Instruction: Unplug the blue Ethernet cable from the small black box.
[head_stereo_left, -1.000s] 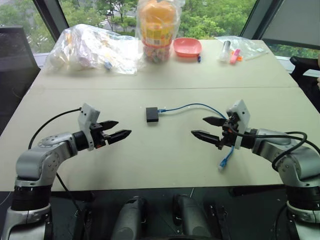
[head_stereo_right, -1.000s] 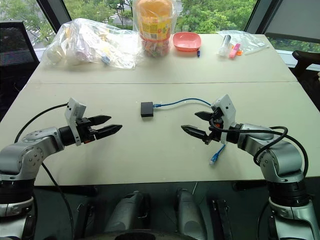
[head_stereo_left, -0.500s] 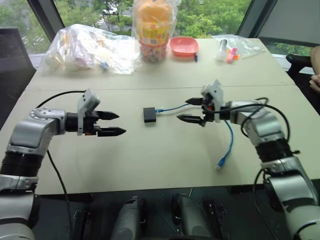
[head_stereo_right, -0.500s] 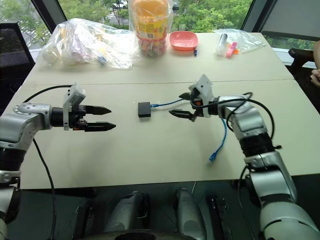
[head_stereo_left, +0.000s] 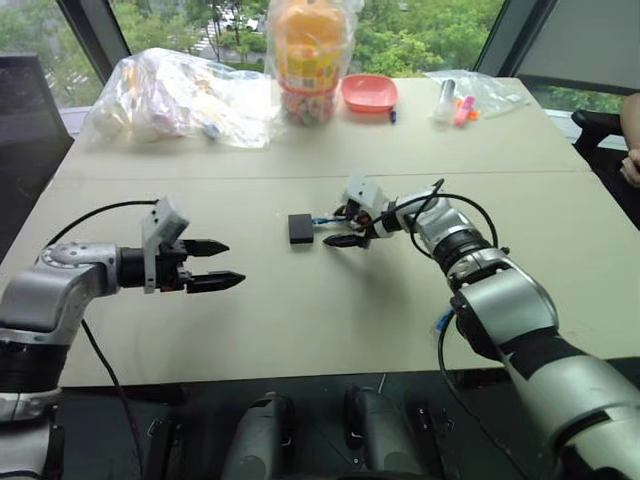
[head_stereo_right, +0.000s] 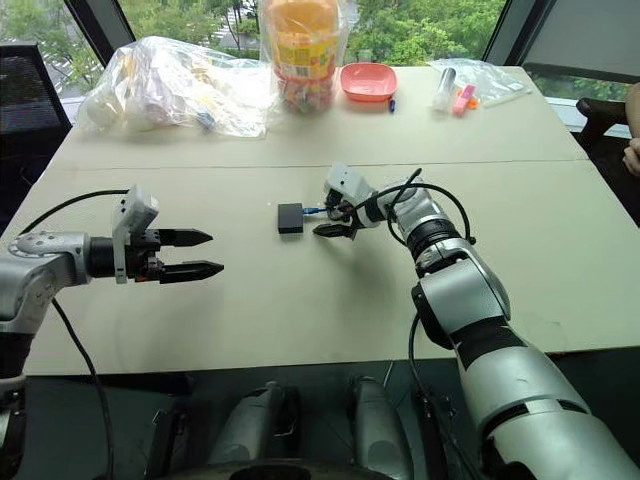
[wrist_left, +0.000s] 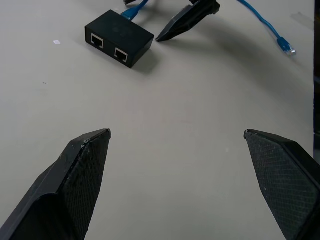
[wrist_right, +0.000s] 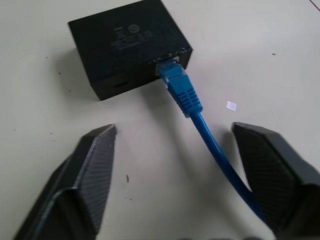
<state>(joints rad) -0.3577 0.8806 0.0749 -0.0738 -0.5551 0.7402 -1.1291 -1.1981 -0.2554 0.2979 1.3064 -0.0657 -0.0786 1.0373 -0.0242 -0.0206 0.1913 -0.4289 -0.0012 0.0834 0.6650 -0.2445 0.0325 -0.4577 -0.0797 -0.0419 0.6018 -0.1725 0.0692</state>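
Matte squarish box (wrist_right: 127, 47), ribbed blue plug (wrist_right: 180, 90)

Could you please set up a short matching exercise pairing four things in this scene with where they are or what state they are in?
Things:
1. blue Ethernet cable
2. small black box
3. right gripper
4. left gripper

Places or states:
A. open over bare table, well to the left of the box
B. lying flat mid-table, two empty ports on one side
C. fingers open on either side of the cable, just behind its plug
D. one plug seated in the box

Pairs: 1-D, 2-B, 3-C, 4-A
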